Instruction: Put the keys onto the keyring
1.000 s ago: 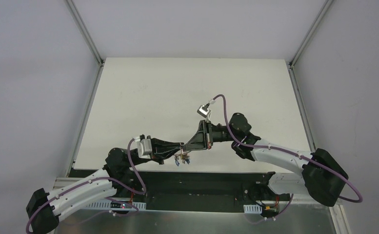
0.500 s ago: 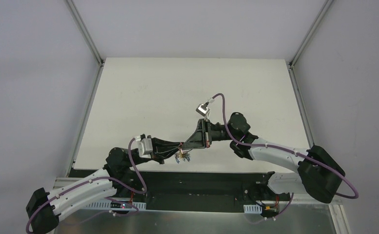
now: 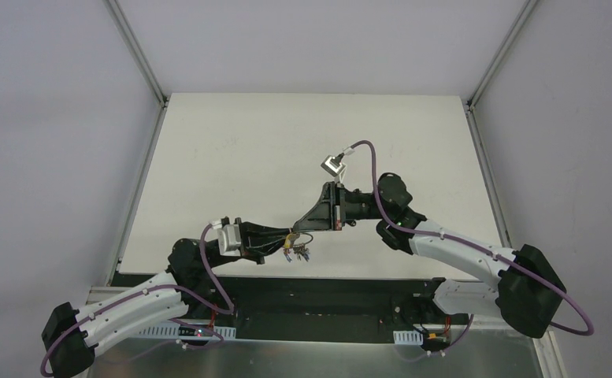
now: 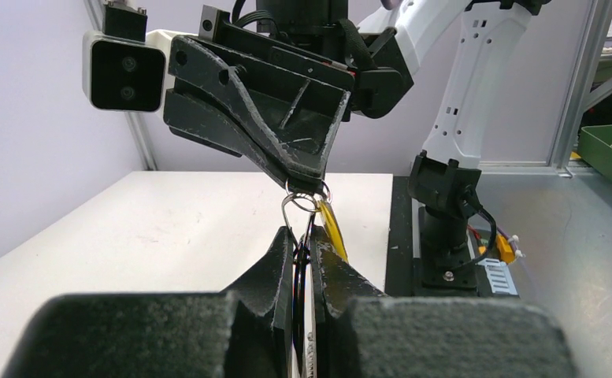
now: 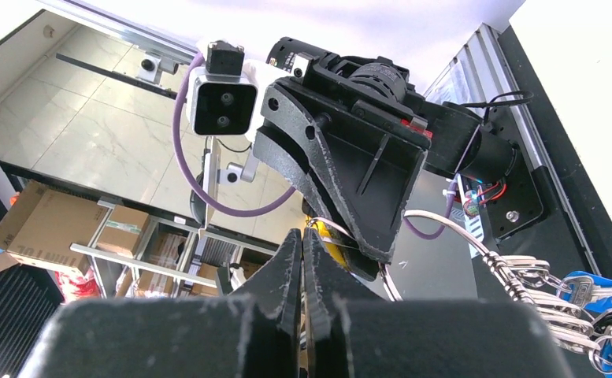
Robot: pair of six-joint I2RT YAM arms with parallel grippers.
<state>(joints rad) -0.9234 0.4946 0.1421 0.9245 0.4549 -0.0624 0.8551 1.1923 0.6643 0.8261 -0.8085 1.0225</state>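
Seen from above, both arms fold inward so that their tips meet high over the white table (image 3: 287, 142). The left arm (image 3: 129, 303) reaches rightward from the lower left with its wrist nearly level. The right arm (image 3: 460, 252) bends in from the lower right and points its wrist leftward. The left gripper (image 3: 291, 239) and the right gripper (image 3: 297, 229) sit tip to tip in the air.

The left gripper's jaws are closed to a sliver. On its own camera I see its rough black fingers (image 4: 275, 260) pinching a thin dark piece that runs up to the keyring (image 5: 448, 228). I cannot tell whether that piece is a key or a tag. The right gripper's jaws are pressed fully together, and its tip touches the top of the ring. I cannot tell whether any wire is caught between them.

The keyring is thin, round, bright silver wire. A key with a yellow head (image 4: 332, 228) hangs tilted just beside the left fingers. The other keys (image 5: 550, 307), flat silver metal, hang bunched on the ring with a blue plastic tag (image 5: 582, 287), below the left gripper.
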